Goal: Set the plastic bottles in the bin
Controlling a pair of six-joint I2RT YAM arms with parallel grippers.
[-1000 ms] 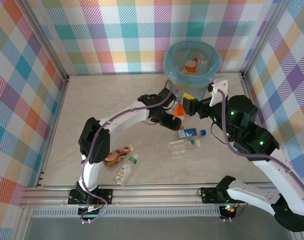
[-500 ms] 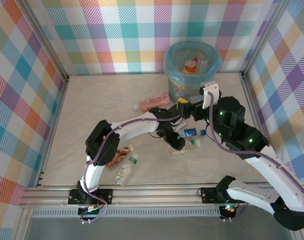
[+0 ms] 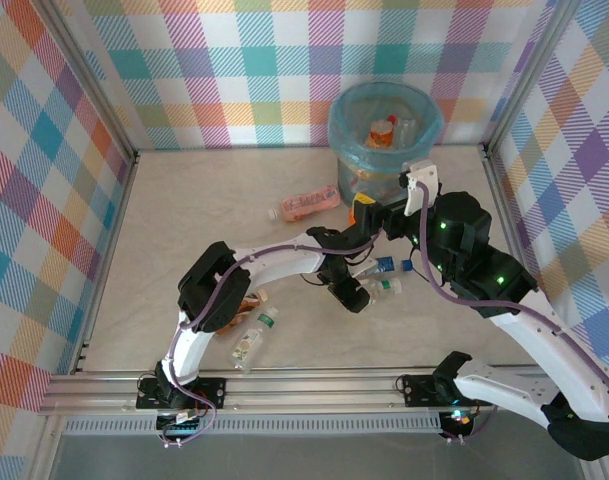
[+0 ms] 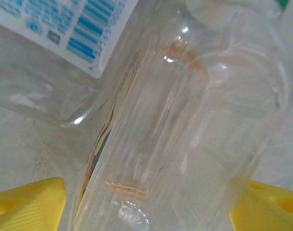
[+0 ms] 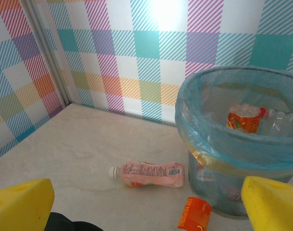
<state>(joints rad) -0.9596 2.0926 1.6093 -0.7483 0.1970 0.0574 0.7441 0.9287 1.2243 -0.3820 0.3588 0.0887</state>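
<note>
Fingers (image 4: 26, 204) of my left claw (image 4: 146, 208) stand wide, one on each side of a clear bottle (image 4: 194, 120) that lies on the desk (image 4: 28, 156). I cannot tell whether the pads already touch its wall, but nothing looks squeezed. Close against it lies a blue-labelled bottle (image 4: 74, 29).

I judge the step in hand to be the grasp on this clear bottle. The next move calls for closing gently, since the thin wall will likely give and could slip. After that comes lifting it free of its neighbour and carrying it to the bin (image 3: 336, 128), which stands at the far side of the desk, right of centre.

My right claw (image 5: 148, 207) is also spread wide and holds nothing; it hangs above the desk, facing the bin. Near the foot of the bin lies an orange bottle (image 5: 194, 215), and to the left of that a pink bottle (image 5: 148, 174) lies on its side. Inside the bin sit an orange-labelled bottle (image 5: 245, 119) and a pale bottle (image 5: 278, 122) beside it. A green-capped bottle (image 3: 249, 343) lies near my left base, so much of the work seems left to do.
</note>
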